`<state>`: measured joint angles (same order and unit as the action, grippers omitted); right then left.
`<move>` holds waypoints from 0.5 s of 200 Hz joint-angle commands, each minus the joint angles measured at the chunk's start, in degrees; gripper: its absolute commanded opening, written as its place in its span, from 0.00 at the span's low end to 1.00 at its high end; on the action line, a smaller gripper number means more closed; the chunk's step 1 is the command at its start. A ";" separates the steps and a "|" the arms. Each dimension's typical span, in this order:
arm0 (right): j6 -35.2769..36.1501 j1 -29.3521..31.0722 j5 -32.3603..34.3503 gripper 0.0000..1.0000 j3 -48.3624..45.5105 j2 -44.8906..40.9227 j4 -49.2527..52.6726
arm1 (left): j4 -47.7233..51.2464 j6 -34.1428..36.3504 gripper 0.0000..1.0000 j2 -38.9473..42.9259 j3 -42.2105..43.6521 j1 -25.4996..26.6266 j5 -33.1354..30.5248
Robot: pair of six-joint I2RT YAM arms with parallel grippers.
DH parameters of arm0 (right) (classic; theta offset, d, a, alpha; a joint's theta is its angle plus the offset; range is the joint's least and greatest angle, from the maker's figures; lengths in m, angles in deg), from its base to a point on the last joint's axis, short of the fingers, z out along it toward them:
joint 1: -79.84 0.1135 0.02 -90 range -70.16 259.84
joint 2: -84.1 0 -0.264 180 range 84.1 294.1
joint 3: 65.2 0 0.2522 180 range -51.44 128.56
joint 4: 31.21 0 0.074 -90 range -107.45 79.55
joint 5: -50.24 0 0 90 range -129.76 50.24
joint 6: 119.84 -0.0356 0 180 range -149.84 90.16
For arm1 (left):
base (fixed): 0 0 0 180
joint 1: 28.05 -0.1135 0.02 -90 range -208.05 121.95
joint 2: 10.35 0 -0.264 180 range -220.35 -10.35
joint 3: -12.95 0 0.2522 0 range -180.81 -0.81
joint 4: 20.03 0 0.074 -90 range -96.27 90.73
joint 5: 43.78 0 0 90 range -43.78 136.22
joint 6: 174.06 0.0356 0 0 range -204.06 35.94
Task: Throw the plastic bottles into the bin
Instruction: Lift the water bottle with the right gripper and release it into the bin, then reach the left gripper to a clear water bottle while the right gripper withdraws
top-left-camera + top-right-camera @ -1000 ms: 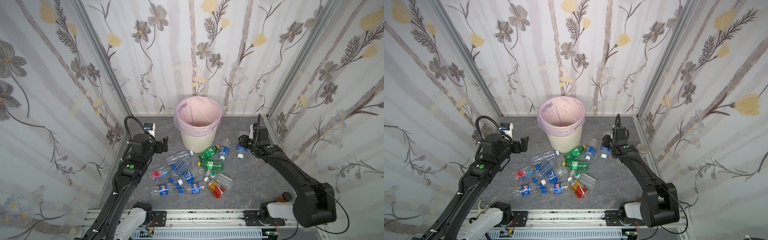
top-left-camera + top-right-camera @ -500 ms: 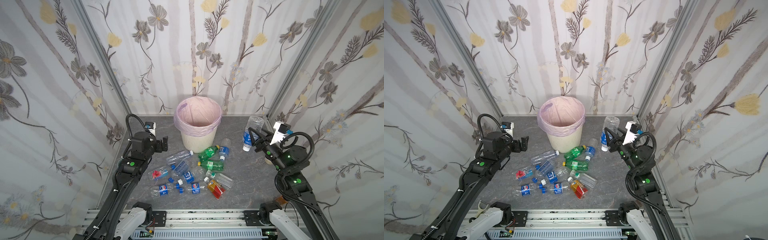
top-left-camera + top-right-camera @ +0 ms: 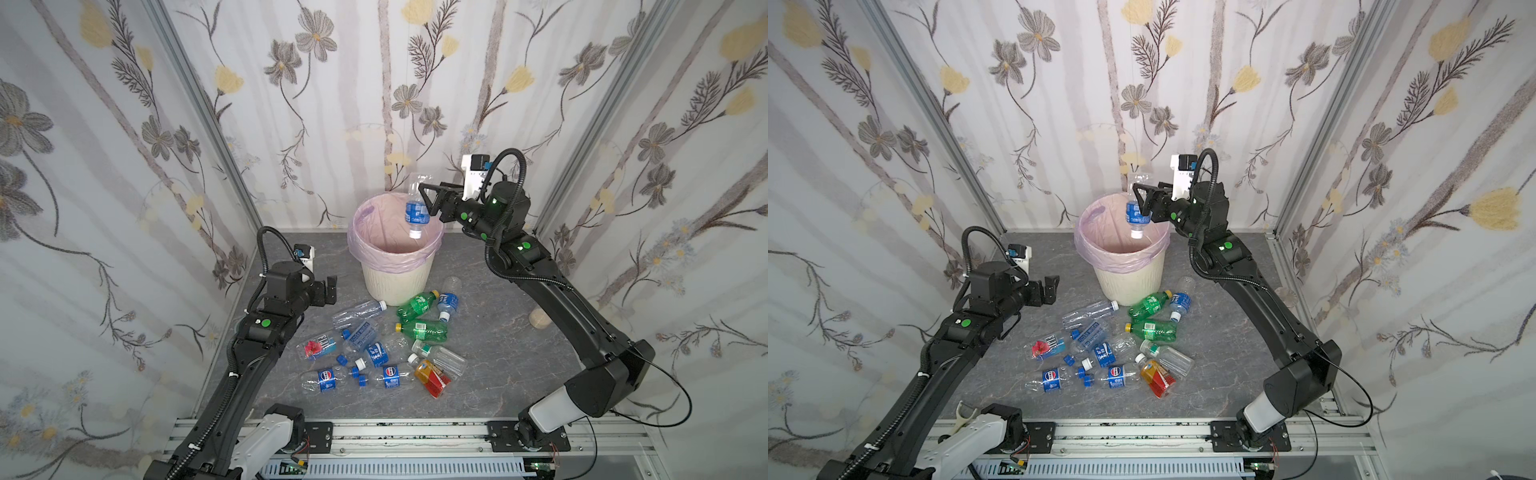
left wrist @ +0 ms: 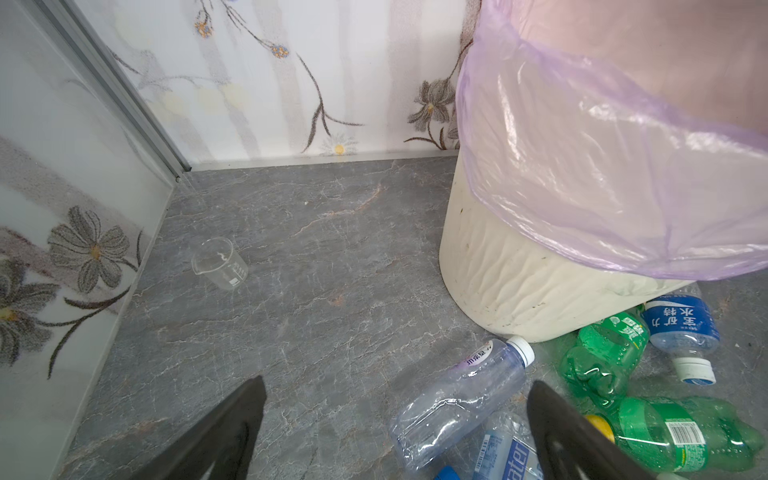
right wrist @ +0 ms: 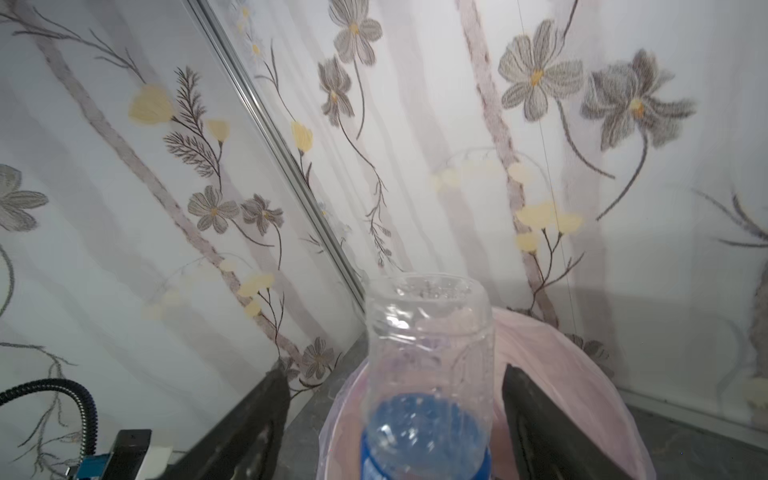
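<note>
your right gripper (image 3: 426, 199) parted round bottle (image 3: 415, 212) | left gripper (image 3: 326, 289) open, empty | risk: it hung near bin (image 3: 395, 282) rim, could clip and bounce out

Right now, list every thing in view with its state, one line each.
right gripper, open above the bin
blue-label bottle, cap down, between the open jaws over the bin
bin, upright, open-topped
left gripper, open, empty
loose bottles, lying flat in front of the bin
clear cup, upright, empty

Glossy pink bag (image 4: 582, 166), matt ribbed bin (image 4: 519, 270)
</note>
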<state>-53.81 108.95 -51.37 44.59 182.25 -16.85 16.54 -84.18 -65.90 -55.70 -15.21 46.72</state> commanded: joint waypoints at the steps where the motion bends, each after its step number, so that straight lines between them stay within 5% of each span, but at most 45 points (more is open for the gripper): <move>1: -0.49 0.17 1.59 0.92 -4.15 -3.10 -1.68 | 1.99 1.82 1.00 0.01 -1.17 -0.07 -0.25; 100: 3.15 -3.91 0.97 0.93 -29.67 -22.01 -2.99 | 7.89 7.35 1.00 -11.50 -4.87 0.40 -0.26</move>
<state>-52.36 105.71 -50.08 19.24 163.28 -18.03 22.79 -79.26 -75.16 -59.16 -15.19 46.43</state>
